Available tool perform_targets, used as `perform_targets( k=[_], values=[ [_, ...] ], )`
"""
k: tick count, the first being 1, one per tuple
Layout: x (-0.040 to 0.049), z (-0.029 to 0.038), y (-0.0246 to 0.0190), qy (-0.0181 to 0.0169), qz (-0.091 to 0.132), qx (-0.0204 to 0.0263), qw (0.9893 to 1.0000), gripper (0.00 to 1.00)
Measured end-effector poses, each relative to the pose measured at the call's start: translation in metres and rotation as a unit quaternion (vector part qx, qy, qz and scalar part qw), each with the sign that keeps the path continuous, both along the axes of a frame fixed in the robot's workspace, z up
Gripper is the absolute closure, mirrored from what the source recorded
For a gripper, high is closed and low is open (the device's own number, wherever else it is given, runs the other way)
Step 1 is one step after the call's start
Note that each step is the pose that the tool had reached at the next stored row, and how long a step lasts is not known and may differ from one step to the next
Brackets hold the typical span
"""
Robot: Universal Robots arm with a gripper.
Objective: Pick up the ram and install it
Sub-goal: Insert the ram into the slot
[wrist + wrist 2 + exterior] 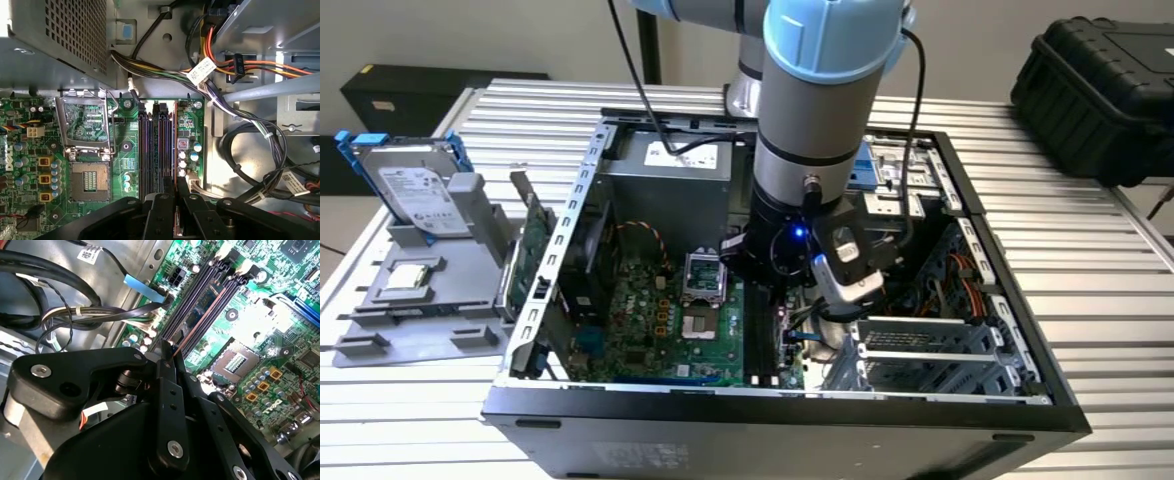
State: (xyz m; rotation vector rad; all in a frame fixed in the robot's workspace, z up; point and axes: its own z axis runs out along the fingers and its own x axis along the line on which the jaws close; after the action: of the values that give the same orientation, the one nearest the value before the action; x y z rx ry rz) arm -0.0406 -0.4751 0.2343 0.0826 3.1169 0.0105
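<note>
**Arm deep in the open case, thin stick pinched over the memory slots**

The grey and pale blue robot arm [814, 110] reaches down into the open black computer tower [774, 410], which lies on its side on the ribbed metal table [1107, 300]. Its black gripper [169, 356] hangs right over the green motherboard [640, 310], close to the row of long dark memory slots [155, 150]. In the second wrist view the two black fingers [165, 390] are pressed nearly together on a thin edge-on strip, reddish along its lit edge, which looks like the ram [187, 335]; it runs out from the fingertips in line with the slots, and I cannot tell whether it already sits in one. In the first wrist view the same thin edge [176, 170] shows between the fingers, lined up with the slot nearest the bundle of black cables [250, 150].

Beside the slots sits the empty square processor socket with its metal frame [90, 180]. Outside the case, on the exterior view's left, a silver hard drive in a blue frame [420, 185] stands in a grey plastic holder [414, 310], and a green expansion card [527, 250] stands just beside the case wall. A black hard case [1101, 95] rests at the far corner on the exterior view's right.
</note>
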Motion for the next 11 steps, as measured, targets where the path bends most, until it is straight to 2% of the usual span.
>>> perform_targets(
  k=[11],
  values=[
    [0.0000,-0.0011,-0.0004,0.0011,0.002,-0.0001,1.0000,1.00]
  ],
)
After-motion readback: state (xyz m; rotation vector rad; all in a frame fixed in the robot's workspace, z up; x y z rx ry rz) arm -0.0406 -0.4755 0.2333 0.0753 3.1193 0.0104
